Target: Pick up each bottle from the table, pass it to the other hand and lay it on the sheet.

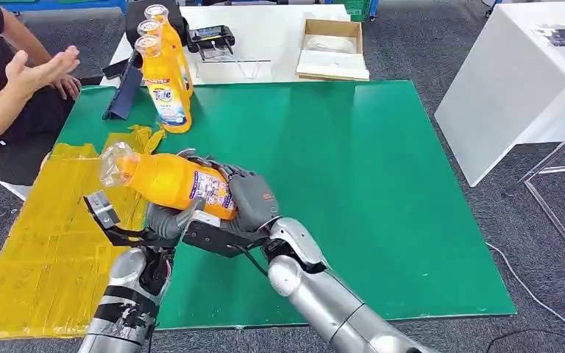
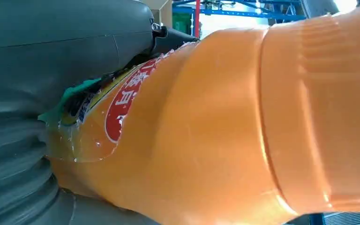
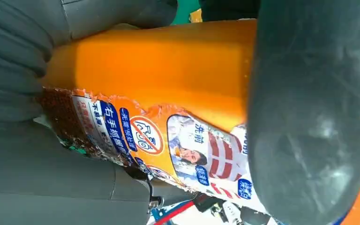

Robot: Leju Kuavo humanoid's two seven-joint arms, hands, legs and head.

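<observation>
Fingers: both hands wrap one orange bottle (image 1: 176, 182) at once; right hand (image 1: 250, 200) has dark fingers (image 1: 213, 165) curled over its base and label end; left hand (image 1: 165, 219) cups it from beneath, thumb up against the body; neither set is spread

Bottle place: held in the air above the green mat (image 1: 382, 191), just right of the yellow sheet (image 1: 37, 243); not touching either

Long axis: lying nearly flat, clear cap (image 1: 112, 163) end pointing toward the sheet and slightly raised, base end away from it

Nearer hand: left hand sits between bottle and sheet; left arm (image 1: 129, 301) is on the sheet side, so judged the one to carry it over

Wrist close-ups: left wrist view has the bottle pressed against the grey palm (image 2: 51, 56); right wrist view has a thick grey thumb (image 3: 309, 112) laid across the label (image 3: 192, 150)

Step judged: mid hand-over, both grips on; next call is right fingers letting go, then a short sideways move to the sheet

Risk judged: bottle may roll in the left cup once the right lets go

Remaining: three upright bottles (image 1: 163, 81) stand at the far edge of the mat, beyond the sheet's far end

Bystander: a person's hand (image 1: 40, 70) raised past the sheet's far end, apart from all bottles
</observation>
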